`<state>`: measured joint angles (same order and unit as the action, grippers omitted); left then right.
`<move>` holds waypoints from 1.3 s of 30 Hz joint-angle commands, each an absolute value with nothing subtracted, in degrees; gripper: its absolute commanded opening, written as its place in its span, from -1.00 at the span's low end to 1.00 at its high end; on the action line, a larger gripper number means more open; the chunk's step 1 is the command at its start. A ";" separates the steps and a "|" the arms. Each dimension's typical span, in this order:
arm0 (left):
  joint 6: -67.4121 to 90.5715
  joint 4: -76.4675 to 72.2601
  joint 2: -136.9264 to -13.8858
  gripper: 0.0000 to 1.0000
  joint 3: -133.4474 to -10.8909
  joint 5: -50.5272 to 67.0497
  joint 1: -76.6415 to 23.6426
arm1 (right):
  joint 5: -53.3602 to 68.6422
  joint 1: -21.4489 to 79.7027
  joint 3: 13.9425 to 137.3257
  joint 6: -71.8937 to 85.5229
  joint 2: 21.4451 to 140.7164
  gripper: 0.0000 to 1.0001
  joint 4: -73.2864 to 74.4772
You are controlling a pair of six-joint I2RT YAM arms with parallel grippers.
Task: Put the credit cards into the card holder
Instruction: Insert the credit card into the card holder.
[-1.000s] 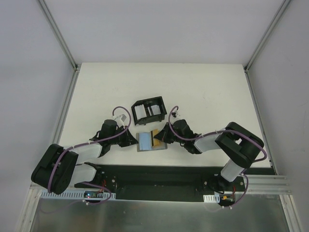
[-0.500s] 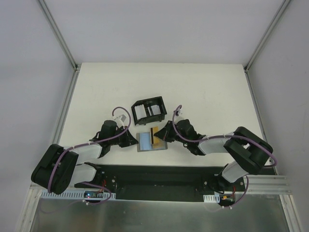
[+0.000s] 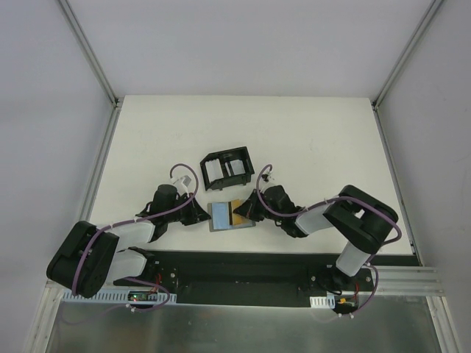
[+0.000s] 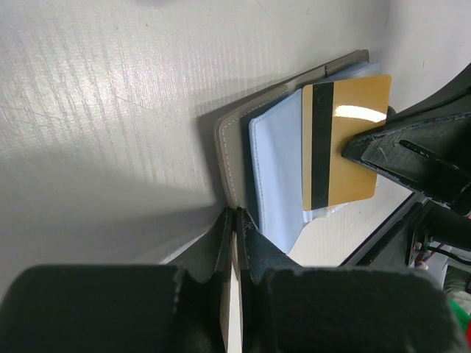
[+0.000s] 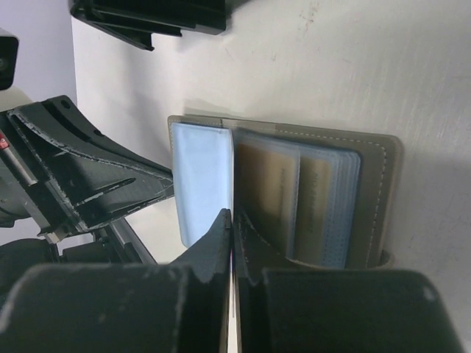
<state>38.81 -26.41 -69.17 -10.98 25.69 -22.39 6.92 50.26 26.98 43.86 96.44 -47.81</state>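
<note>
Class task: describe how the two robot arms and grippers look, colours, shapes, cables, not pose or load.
The left arm and right arm have bulky black joint housings joined by pale grey links. A purple cable loops along each, with a white connector near the wrist. The left gripper and right gripper are matt black, each with two flat fingers tapering to thin tips.

The grey card holder (image 3: 221,215) lies open and flat, pale blue inside up, one edge pinched in my left pincer (image 4: 234,217). The gold-yellow card (image 4: 349,95), black stripe up, is clamped in my right pincer (image 5: 232,220), over the holder's pocket.
</note>
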 commanded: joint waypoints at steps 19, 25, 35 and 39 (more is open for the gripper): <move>38.41 -24.78 -68.20 -1.00 -9.40 24.08 -21.97 | 7.12 52.12 26.10 46.14 97.82 -0.99 -46.68; 38.32 -24.79 -68.38 -1.00 -9.58 23.73 -21.97 | 8.00 52.21 26.10 46.06 97.47 -0.99 -44.57; 38.58 -25.14 -67.68 -1.00 -9.49 24.00 -21.97 | 10.64 52.12 29.27 45.44 101.16 -0.99 -44.74; 38.76 -25.22 -67.24 -1.00 -9.23 23.91 -21.97 | 9.84 52.38 29.79 44.83 100.90 -0.99 -44.82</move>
<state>39.42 -26.68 -68.14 -10.33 25.10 -22.39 9.26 51.46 28.75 47.00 99.74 -48.40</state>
